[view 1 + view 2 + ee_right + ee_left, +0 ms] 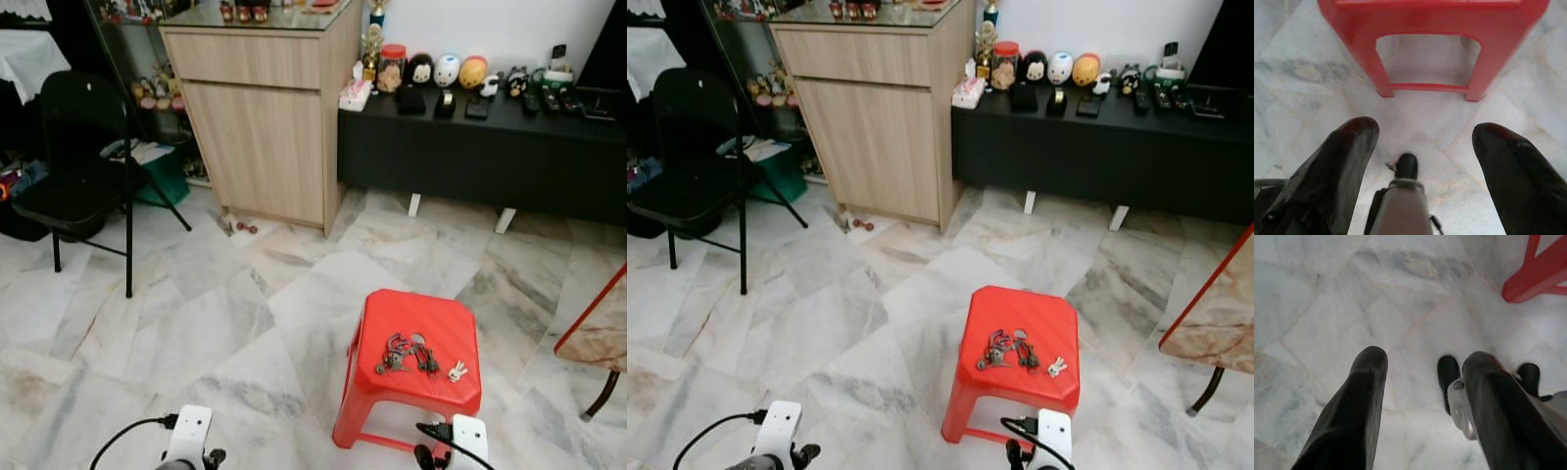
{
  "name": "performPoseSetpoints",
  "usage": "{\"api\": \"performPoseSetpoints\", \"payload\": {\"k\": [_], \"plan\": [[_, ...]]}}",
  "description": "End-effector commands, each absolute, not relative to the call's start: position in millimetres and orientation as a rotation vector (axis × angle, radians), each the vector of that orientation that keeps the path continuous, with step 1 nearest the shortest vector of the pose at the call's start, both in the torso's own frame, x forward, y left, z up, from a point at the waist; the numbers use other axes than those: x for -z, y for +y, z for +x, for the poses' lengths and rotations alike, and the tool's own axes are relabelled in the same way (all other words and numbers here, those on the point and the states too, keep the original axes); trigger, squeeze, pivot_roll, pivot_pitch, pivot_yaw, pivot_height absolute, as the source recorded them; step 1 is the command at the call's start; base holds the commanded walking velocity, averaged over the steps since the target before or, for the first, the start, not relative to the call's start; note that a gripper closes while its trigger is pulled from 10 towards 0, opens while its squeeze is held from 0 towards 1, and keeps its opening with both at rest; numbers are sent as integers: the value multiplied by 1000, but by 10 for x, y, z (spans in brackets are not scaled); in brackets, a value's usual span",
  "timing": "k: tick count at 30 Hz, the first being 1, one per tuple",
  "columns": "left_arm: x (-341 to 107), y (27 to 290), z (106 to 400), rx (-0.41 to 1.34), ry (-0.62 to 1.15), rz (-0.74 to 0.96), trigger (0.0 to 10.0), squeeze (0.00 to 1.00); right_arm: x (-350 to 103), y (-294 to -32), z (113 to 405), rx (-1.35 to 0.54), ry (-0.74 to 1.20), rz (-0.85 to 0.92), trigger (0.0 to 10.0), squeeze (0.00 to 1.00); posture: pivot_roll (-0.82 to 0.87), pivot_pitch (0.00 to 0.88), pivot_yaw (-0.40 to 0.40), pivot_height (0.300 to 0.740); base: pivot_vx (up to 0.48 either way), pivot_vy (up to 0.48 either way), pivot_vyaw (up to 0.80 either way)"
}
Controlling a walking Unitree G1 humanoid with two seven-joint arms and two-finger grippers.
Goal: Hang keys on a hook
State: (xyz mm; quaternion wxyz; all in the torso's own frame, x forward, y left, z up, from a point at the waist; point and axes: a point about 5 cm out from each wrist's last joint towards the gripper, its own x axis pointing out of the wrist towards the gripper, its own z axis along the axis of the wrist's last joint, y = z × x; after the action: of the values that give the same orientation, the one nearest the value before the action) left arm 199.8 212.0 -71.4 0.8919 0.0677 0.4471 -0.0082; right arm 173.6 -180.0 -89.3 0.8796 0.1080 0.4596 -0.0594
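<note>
A bunch of keys (407, 354) with a small white charm (457, 371) lies on top of a red plastic stool (446, 323) on the marble floor, right of centre. Both arms hang low at the bottom of the eye views, their white wrists just in frame. My left gripper (1422, 367) is open over bare floor, left of the stool's leg (1533, 276). My right gripper (1425, 134) is open too, pointing down at the floor in front of the stool (1430, 14). Nothing is between either pair of fingers. I see no hook.
A wooden cabinet (265, 117) stands ahead, with a low black bench (480, 147) of figurines to its right. A black folding chair (83, 166) is at the left. A marble-topped table edge (598, 328) juts in at the right.
</note>
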Motion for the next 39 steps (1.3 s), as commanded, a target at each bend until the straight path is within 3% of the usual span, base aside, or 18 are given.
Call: {"api": "performPoseSetpoints", "payload": {"k": [1, 22, 39], "plan": [[712, 2133, 2000, 15, 932, 136, 10000, 0, 887, -1818, 1744, 130, 952, 225, 10000, 0, 74, 8, -7, 740, 0, 0, 0], [707, 2117, 2014, 19, 927, 130, 10000, 0, 885, -1818, 1747, 116, 954, 216, 10000, 0, 74, 10, -10, 740, 0, 0, 0], [707, 2116, 2014, 17, 925, 121, 10000, 0, 885, -1818, 1747, 114, 955, 219, 10000, 0, 74, 11, -10, 740, 286, 0, 0]]}}
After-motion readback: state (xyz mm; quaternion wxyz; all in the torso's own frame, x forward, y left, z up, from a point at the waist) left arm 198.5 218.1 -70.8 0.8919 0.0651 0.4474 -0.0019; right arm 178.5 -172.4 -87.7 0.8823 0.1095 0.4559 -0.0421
